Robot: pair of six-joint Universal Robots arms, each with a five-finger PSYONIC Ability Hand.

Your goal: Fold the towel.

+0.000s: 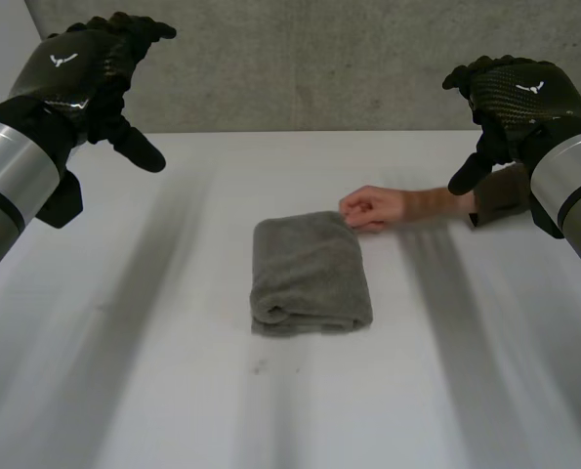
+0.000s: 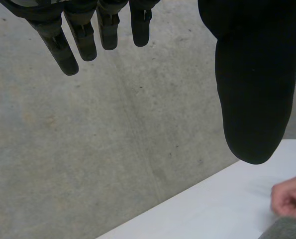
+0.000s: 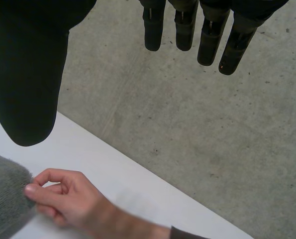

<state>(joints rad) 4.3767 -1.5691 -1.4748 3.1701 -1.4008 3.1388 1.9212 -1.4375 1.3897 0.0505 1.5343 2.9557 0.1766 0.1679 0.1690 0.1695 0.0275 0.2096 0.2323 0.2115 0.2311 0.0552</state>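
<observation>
A person's hand (image 1: 366, 207) blocked the towel's (image 1: 310, 272) one-o'clock corner; bare tabletop (image 1: 153, 371) lay open from four round to twelve o'clock.

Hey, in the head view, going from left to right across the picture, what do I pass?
left hand → folded grey towel → person's hand at the towel's corner → right hand
</observation>
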